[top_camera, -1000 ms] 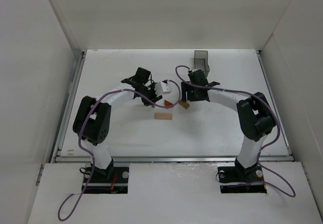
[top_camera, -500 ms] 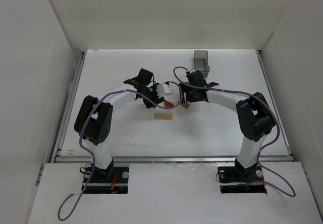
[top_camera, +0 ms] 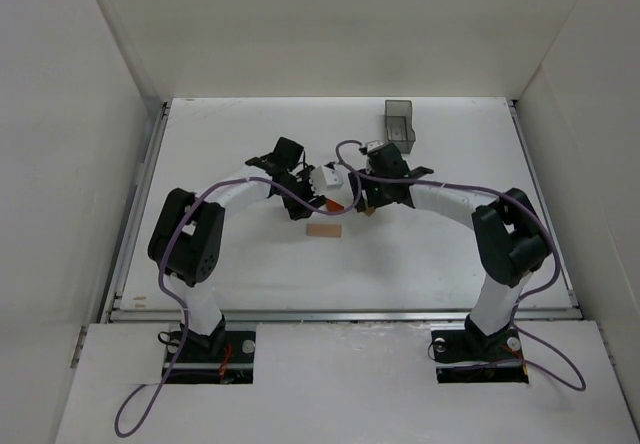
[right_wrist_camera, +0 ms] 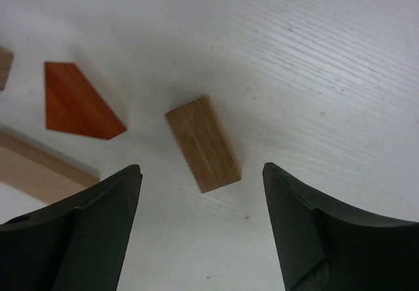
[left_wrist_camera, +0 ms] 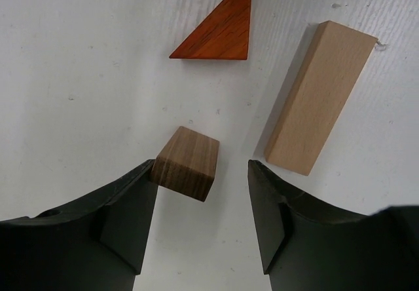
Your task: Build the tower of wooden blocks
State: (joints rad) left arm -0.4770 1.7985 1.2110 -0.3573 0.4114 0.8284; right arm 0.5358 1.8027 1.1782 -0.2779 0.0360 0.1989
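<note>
Left wrist: orange triangle beside tan bar; left gripper, right gripper gape empty.

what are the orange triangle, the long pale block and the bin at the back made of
Orange triangle: apparently wood, stained reddish orange, with visible grain streaks. Long pale block: light wood, probably unfinished, matte with faint grain. Bin: likely plastic, smoky grey and translucent, though too small to be sure.
</note>
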